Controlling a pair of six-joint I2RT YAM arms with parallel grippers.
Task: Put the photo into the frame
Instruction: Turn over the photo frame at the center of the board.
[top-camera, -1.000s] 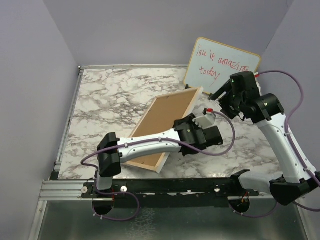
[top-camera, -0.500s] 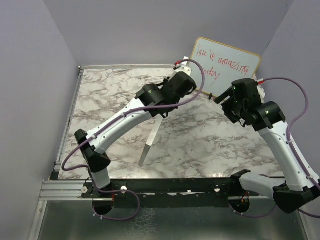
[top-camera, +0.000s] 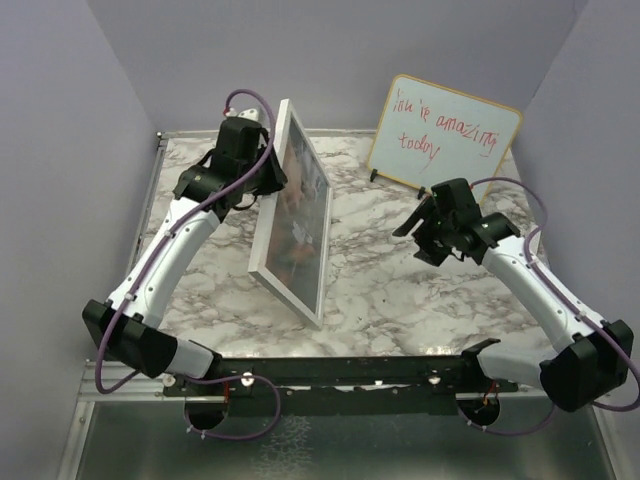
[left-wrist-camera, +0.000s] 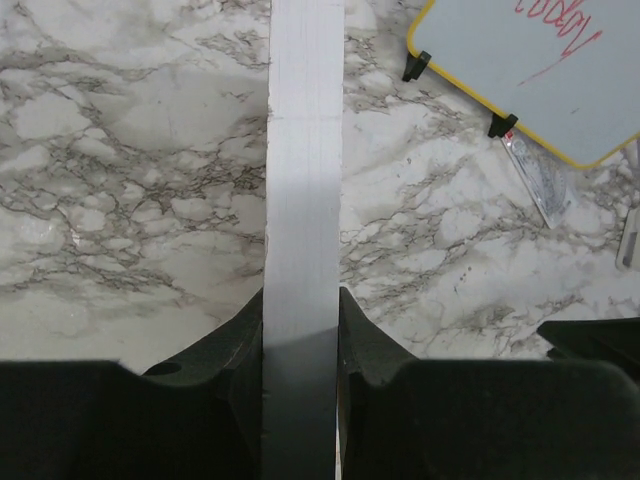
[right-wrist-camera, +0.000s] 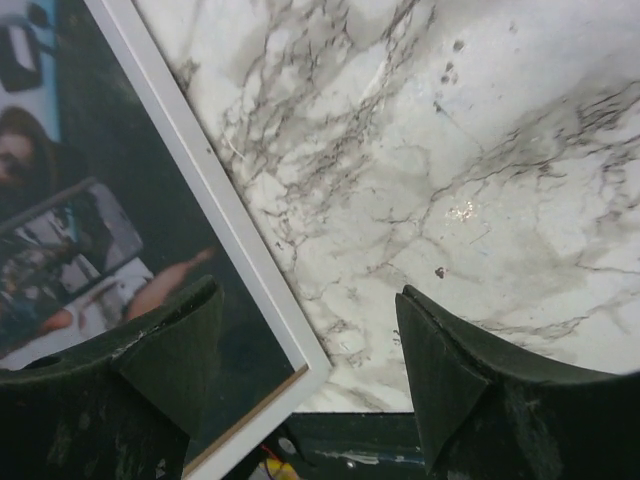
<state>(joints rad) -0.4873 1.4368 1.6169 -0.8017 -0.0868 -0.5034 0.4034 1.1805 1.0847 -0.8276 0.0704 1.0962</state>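
Item: frame (top-camera: 285, 297), thin white rails and clear pane, up on edge left of centre over the marble surface (top-camera: 400, 290). It leans, with the glazed face toward your right arm. Whether the lower rail touches the marble is not clear.

Contents: photo (top-camera: 300, 215), dark with orange-brown figures, showing behind the pane. It looks seated; you cannot tell whether anything backs it.

Left hand (left-wrist-camera: 302, 320): clamped on the frame's high rail, one finger on each face, rail centred in the grip.

Right hand (right-wrist-camera: 308, 300): fingers spread, holding nothing, hovering clear to the right of the frame, roughly level with its middle.

Step in hand, by judgement: turning the loaded frame over.

Handling notes:
- Use the lower rail as the pivot.
- A narrow pinch on one rail gives little hold against twist, so go slowly.
- Bring your right hand to the free edge before you let go.
- Do not drag the glazed face across the marble.

Edges: the near lower corner sits close to the surface's near edge, so guard against it sliding off. Whiteboard (top-camera: 445, 130) stands at the far right, well apart.

Open room: bare marble between the frame and your right arm, and more beneath your left arm.
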